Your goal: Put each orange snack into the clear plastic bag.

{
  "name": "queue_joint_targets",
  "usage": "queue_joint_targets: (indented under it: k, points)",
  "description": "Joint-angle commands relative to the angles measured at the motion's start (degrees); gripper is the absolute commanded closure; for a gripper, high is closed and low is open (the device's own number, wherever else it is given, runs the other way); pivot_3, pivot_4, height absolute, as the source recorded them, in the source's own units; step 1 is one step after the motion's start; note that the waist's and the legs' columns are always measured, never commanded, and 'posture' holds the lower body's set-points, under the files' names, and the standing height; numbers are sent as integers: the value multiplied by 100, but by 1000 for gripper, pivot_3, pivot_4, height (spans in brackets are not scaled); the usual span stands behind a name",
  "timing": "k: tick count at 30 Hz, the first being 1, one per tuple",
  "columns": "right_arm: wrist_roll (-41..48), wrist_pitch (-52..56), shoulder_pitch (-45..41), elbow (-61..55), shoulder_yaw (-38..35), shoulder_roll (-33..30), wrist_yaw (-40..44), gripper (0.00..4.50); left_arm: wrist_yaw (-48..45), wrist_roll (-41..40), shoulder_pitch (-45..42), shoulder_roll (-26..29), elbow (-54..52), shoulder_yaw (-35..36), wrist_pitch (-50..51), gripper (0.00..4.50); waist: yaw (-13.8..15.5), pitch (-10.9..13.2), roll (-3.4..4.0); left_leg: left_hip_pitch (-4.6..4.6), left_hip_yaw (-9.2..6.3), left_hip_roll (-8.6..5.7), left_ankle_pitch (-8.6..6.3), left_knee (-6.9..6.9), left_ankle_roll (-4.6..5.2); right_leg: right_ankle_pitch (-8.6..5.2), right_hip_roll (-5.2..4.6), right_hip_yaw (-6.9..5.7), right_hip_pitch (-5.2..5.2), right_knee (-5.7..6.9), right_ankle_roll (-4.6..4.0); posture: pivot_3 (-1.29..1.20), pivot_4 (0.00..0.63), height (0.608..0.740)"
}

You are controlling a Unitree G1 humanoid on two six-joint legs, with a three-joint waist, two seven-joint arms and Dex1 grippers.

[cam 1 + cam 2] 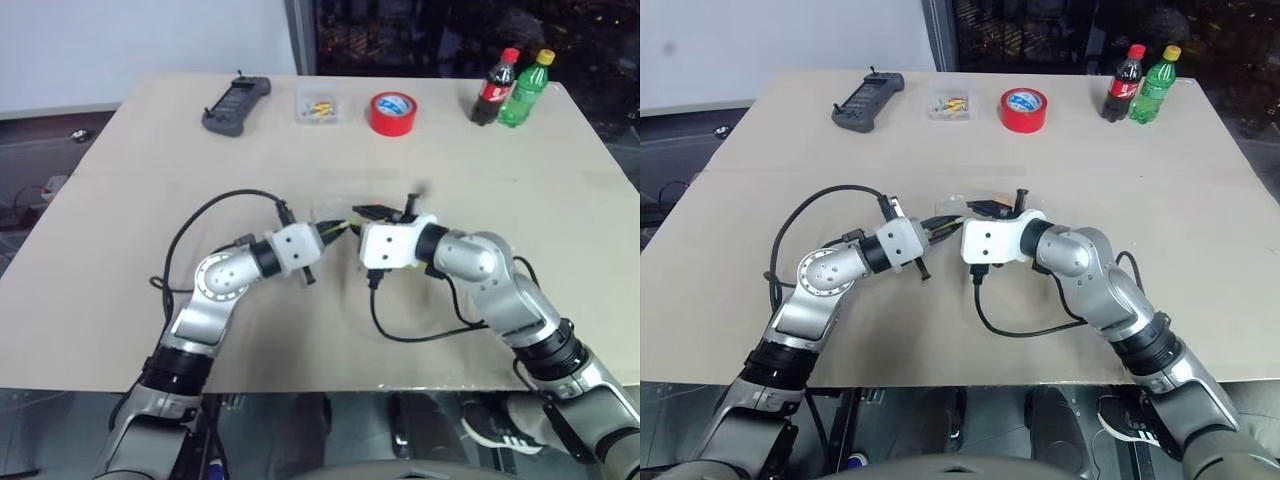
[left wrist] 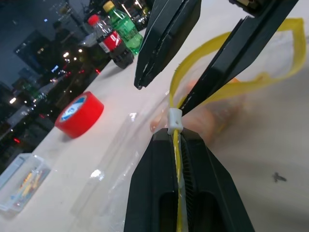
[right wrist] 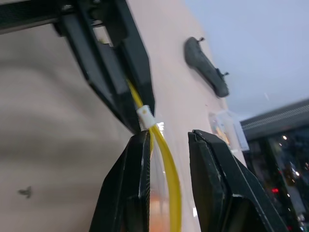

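Grippers meet over the middle of the table (image 1: 120, 330). Left gripper (image 2: 179, 137) has its jaws clenched on the yellow strip of the bag (image 2: 231, 99), just below the white slider. Right gripper (image 3: 166, 137) has its jaws parted, straddling the same strip without pinching it. An orange snack (image 2: 205, 116) shows inside the bag. Far off stand a red tape roll (image 1: 392, 113), two bottles (image 1: 510, 88), a small clear box (image 1: 319, 106) and a black remote (image 1: 236, 104).
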Motion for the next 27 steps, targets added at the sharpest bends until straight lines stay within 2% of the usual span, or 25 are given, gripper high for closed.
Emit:
queue_joint_targets:
  k: [1,27]
  points:
    - [52,-170,-150,-180,-20,19,147,3236,30,-30,-5,43,-285,49,-105,4500,0,0,0,0,1,0,0,0,0,0,0,0,0,0,0,0,150,740]
    - [-37,-385,-376,321,-22,374,254,3236,206,211,10,129,-221,-23,-492,4500,0,0,0,1,1,0,0,0,0,0,0,0,0,1,0,0,150,740]
